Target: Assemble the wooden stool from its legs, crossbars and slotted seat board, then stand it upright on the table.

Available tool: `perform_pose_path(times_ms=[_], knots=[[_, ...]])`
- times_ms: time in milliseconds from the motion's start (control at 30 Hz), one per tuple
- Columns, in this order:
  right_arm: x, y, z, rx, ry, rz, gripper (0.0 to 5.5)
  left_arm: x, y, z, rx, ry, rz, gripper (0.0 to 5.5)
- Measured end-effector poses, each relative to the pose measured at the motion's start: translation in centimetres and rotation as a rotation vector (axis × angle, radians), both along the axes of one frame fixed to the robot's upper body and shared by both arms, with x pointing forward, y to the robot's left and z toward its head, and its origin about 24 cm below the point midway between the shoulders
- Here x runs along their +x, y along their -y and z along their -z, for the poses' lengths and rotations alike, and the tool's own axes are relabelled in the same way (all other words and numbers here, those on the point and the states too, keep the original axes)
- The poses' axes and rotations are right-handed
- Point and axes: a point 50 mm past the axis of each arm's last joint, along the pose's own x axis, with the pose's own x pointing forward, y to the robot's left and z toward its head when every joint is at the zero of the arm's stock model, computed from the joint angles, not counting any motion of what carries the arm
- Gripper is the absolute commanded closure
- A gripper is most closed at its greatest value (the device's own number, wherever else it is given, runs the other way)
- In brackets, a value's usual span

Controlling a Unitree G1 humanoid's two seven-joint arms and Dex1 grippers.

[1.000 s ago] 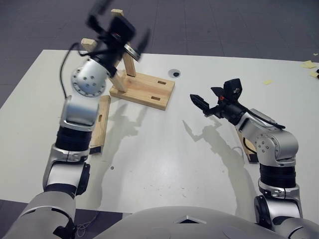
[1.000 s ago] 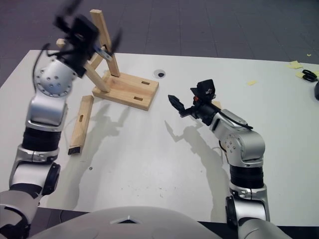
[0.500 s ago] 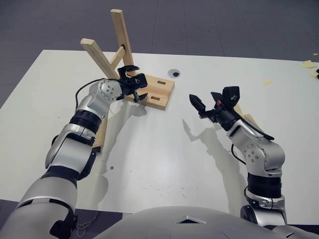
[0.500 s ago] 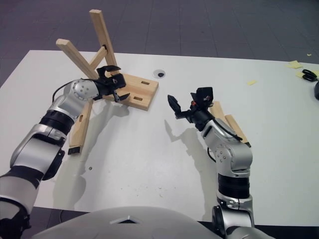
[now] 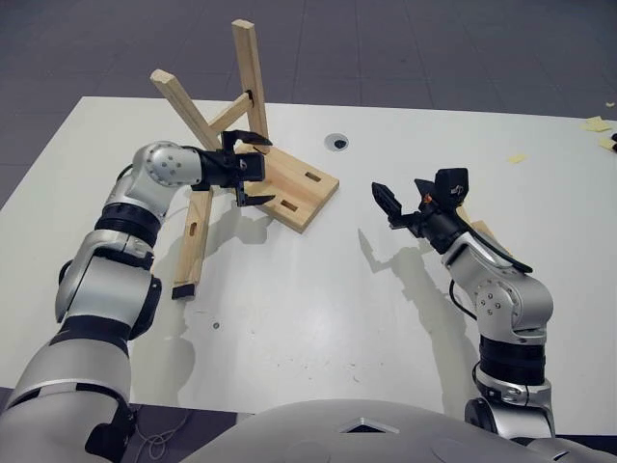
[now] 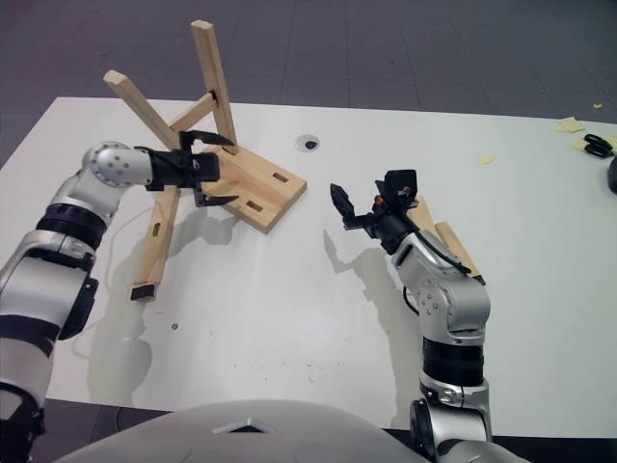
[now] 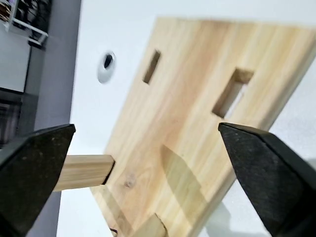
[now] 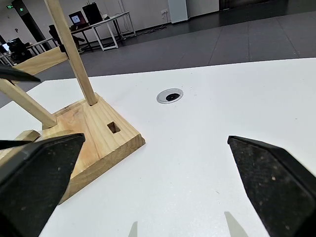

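Note:
The slotted seat board (image 5: 294, 193) lies at the back left of the table, with two legs (image 5: 249, 68) and a crossbar (image 5: 228, 111) sticking up from it. My left gripper (image 5: 254, 170) is open, its fingers (image 5: 253, 200) hovering above the board's left end. The left wrist view shows the board (image 7: 197, 123) and its two free slots close between the jaws. A loose leg (image 5: 193, 241) lies flat on the table beneath the left forearm. My right gripper (image 5: 415, 198) hovers open and holds nothing, right of the board. More wooden pieces (image 6: 448, 241) lie under the right arm.
A round cable hole (image 5: 338, 143) sits in the white table (image 5: 308, 309) just behind the board. Yellow paper scraps (image 5: 598, 123) lie at the far right edge. The table's middle and front are bare.
My left arm has swung down from high above the legs to the board's left end. The board with its legs has turned on the table. The right gripper barely moved.

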Motion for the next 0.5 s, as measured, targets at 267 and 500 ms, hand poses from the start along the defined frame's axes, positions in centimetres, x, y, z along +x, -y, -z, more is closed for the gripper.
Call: perform_pose_path(times_ms=[267,500], knots=[[2.1,0.2,0.1,-0.06,0.027,-0.014,0.1,-3.1,2.6,-7.4,-0.334,0.206,0.052,0.12],[8.2,-0.8,1.0,-0.093,0.011,-0.027,0.1,-2.2,0.2,-13.5,-0.96,0.433,-0.364,0.12]])
